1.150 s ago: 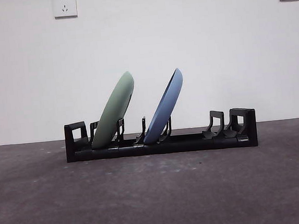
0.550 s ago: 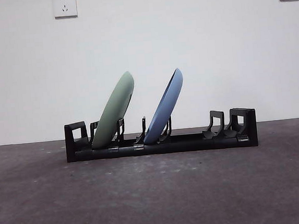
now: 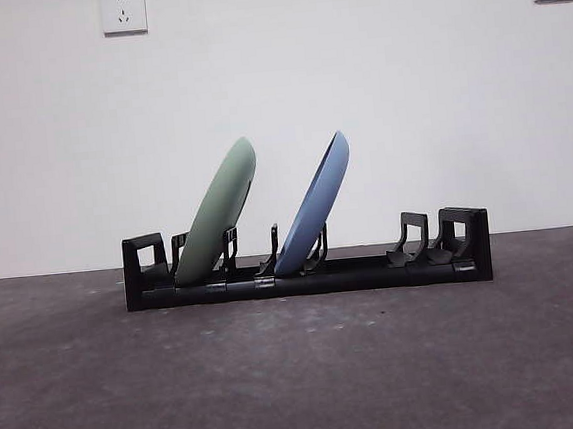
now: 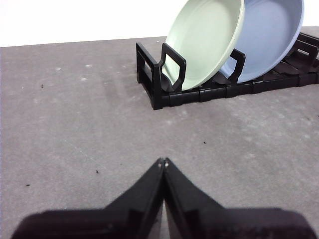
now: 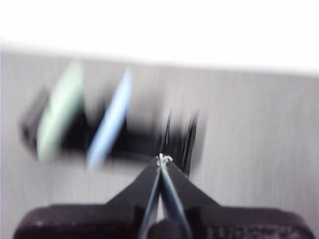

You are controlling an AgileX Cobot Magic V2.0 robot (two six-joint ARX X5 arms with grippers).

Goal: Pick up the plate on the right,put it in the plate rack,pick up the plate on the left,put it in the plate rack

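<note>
A plain white wall with two sockets backs the grey speckled desk, bare and open in front of and at both ends of the long low black plastic plate rack. In the rack, from the left: a pale green round plate leaning rightward in the prongs near the left end block, then a light blue round plate at the same tilt near the middle; the right-hand slots stand free. The left claw is clenched, empty, above bare desk well short of the rack. The right claw, motion-blurred, is likewise clenched and empty. Plates and rack sit as they did a second ago.
</note>
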